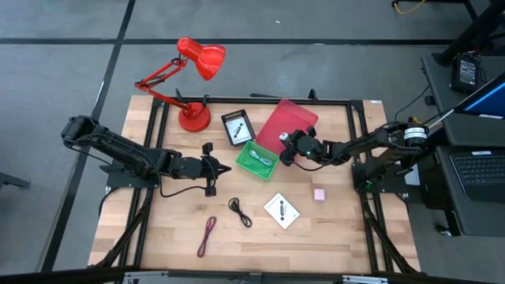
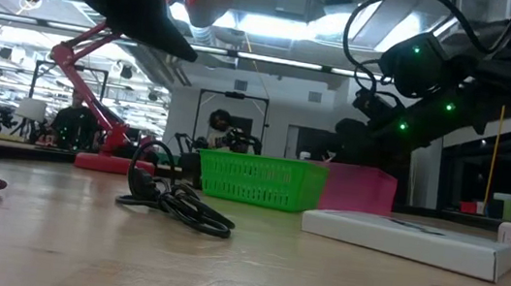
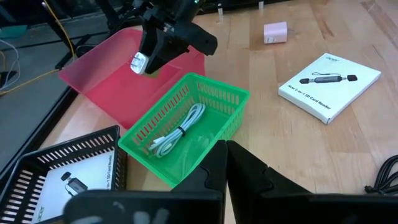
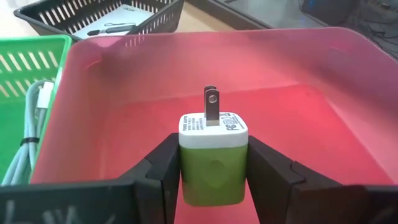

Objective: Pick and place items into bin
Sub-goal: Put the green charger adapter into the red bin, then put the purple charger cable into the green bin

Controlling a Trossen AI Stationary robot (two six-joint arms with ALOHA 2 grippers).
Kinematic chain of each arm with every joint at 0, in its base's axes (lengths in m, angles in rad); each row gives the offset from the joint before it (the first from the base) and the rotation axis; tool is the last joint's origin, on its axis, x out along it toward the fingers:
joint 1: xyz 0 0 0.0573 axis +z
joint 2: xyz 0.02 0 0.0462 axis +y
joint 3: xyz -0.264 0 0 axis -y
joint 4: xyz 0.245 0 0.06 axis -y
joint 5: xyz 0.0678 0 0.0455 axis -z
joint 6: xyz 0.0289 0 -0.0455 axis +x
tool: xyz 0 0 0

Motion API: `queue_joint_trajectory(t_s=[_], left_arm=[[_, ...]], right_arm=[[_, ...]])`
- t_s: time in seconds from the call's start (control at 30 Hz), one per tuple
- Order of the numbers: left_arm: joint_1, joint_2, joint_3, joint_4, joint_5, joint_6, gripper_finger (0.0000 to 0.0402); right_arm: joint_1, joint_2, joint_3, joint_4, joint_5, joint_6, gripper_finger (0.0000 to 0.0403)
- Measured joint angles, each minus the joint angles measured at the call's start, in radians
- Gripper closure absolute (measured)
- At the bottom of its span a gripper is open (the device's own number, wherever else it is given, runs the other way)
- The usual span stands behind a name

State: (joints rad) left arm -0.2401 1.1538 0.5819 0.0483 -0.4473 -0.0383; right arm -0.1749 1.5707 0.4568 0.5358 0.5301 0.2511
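My right gripper (image 4: 213, 155) is shut on a small green charger plug (image 4: 213, 167) with a white top and metal prongs, above the pink bin (image 4: 298, 93) near its border with the green basket (image 1: 256, 160). The green basket holds a white cable (image 3: 177, 132). One white card box (image 1: 237, 126) lies in a black basket; another (image 1: 282, 210) lies flat on the table. The pink cube (image 1: 319, 194), black cable (image 1: 240, 211) and maroon cable (image 1: 207, 235) rest on the tabletop. My left gripper (image 1: 213, 166) hovers shut, left of the green basket, touching nothing. My right gripper pinches the charger plug's green body (image 4: 186, 180) between its two fingers, one on each side face. The white pronged end (image 4: 212, 127) points away from the wrist, beyond the fingertips. The plug is lifted clear, above the pink bin's floor.
A red desk lamp (image 1: 193, 87) stands at the table's far left. The black basket (image 1: 237, 128), green basket and pink bin crowd the far middle. Bare wood (image 1: 355, 237) lies along the near edge and at the near right corner.
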Motion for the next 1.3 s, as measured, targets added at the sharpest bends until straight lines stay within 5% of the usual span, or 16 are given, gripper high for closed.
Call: queue_joint_trajectory(t_s=[0.3,0.77,1.03,1.3], left_arm=[[0.000,0.000,0.000,0.000,0.000,0.000,0.0396],[0.000,0.000,0.000,-0.011,0.000,-0.001,0.0396],[0.000,0.001,0.001,-0.084,0.003,-0.062,0.0399],[0.000,0.001,0.001,-0.075,0.058,-0.046,0.0399]], right_arm=[[0.000,0.000,0.002,0.007,0.001,-0.050,0.0255],[0.000,0.000,0.003,0.039,0.002,-0.081,0.0163],[0.007,-0.061,0.004,0.046,0.002,-0.133,0.0186],[0.044,-0.146,0.004,0.047,0.000,-0.206,0.0256]])
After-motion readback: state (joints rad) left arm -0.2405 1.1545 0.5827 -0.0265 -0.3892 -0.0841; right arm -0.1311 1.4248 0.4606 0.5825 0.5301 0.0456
